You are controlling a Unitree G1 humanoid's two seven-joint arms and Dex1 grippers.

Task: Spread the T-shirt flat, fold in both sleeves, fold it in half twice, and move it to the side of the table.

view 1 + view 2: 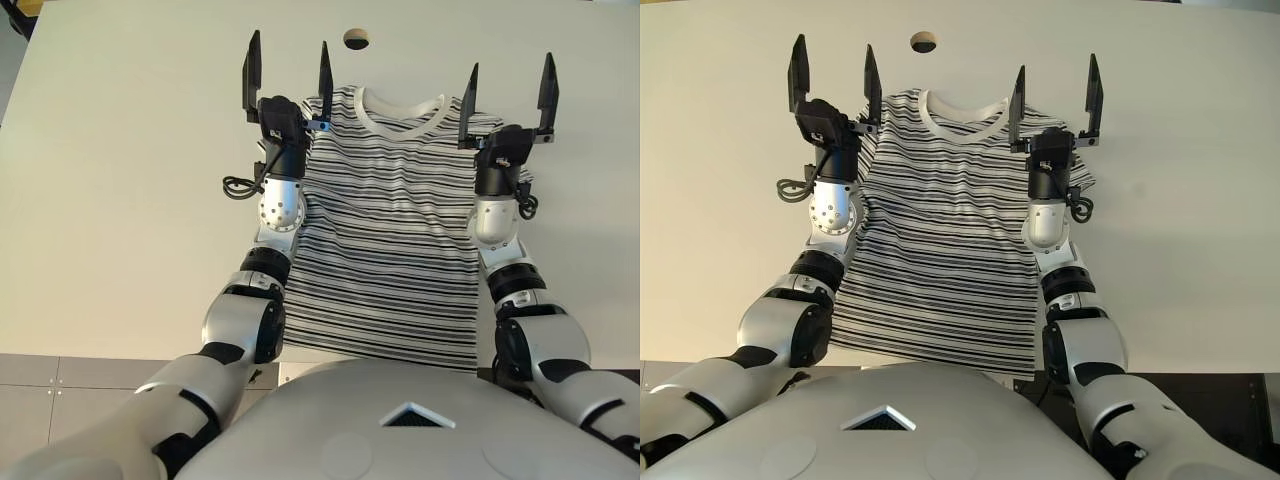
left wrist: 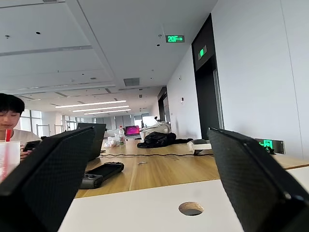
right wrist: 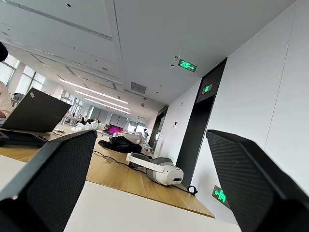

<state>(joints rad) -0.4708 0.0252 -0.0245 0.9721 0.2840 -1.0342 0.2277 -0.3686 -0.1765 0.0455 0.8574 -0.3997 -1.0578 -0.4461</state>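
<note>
White table — one striped T-shirt

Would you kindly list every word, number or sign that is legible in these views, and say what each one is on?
"20F", followed by an arrow: green lit ceiling sign near the dark doorway.
Door sign, green, high on the doorway: too small to read.
Low wall sign, green: too blurred to read.
T-shirt: stripes only, no print.
</note>
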